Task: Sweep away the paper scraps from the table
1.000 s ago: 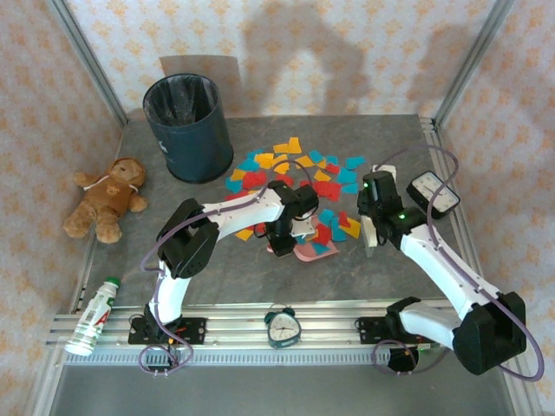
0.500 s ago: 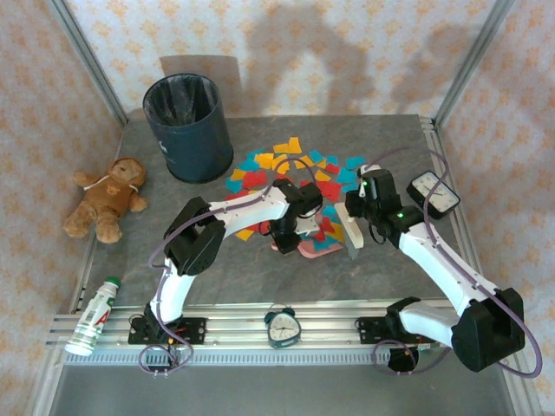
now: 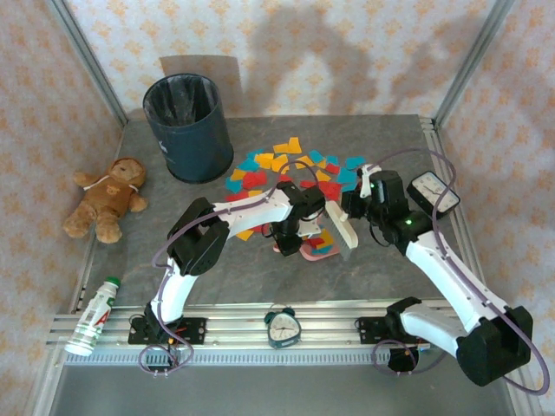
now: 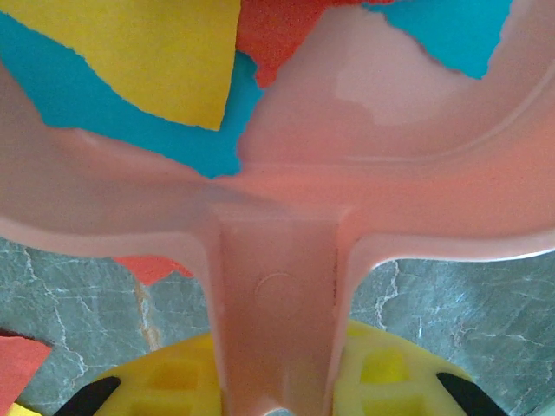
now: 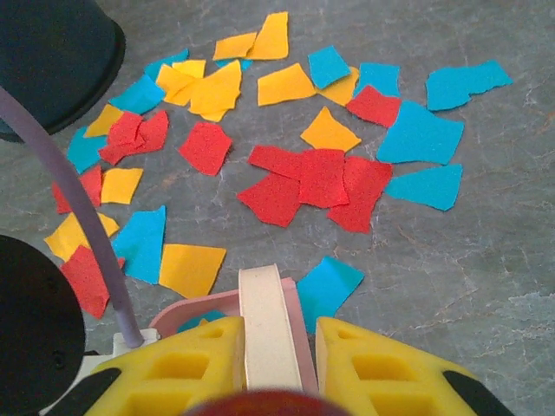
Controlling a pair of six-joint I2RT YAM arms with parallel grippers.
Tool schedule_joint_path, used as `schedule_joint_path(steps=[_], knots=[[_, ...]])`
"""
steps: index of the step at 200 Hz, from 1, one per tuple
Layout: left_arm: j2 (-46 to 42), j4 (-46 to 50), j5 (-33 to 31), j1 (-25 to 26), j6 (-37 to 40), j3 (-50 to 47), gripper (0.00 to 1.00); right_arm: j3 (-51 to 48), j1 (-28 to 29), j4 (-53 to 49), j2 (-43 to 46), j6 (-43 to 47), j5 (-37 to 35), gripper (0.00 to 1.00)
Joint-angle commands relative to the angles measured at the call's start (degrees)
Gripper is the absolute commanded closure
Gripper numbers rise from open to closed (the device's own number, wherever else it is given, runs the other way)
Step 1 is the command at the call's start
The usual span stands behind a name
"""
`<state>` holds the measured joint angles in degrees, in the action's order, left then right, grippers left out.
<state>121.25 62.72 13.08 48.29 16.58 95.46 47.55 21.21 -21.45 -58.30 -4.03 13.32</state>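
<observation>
Nearest the arm bases, on the aluminium rail: an alarm clock and, far left, a bottle lying on its side. Just beyond, on the bare grey table: a pink dustpan resting low on the surface, handle clamped between the yellow fingers of the left gripper, jaws closed down to the width of the handle. Inside the pan: a few paper scraps in yellow, blue and red (no more than a handful, as far as the left wrist view reaches). Just right of the pan mouth: a cream bar, presumably the sweeping tool, pinched firmly in the right gripper, jaws narrowed onto its handle, lower end at table level beside the pan. Farther back: the main scatter of red, yellow-orange and blue pieces, spread loosely across the table between the pan and the far edge, some overlapping, most lying apart. At the left margin: a teddy bear; at the right margin: a white dial clock. Farthest: a dark bin, upright and open, close to the left end of the scatter. Progress judged as early: a first small load collected, the large majority left on the table, nothing yet visibly tipped into the bin, many more passes likely needed.
</observation>
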Motion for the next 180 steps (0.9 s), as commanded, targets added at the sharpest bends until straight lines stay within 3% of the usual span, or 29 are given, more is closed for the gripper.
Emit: schedule_joint_path(steps=[1,31,90,180], knots=[[-2.01,0.2,-0.59,0.42,0.59,-0.96,0.9,0.53,0.14,0.84,2.85,-1.53,-2.89,1.0],[-4.63,-1.55,-0.6,0.24,0.44,-3.17,0.91,0.27,0.19,0.53,5.98,-2.84,-7.62,1.0],[-13.21,-6.42,2.54,-1.88,-0.76,-9.15,0.92,0.0,0.15,-2.65,12.24,-5.15,-23.53,1.0],[-19.93,-11.12,7.31,-6.8,-6.92,-9.39,1.0,-0.18,0.12,-3.81,10.76,-3.51,-25.44,1.0]])
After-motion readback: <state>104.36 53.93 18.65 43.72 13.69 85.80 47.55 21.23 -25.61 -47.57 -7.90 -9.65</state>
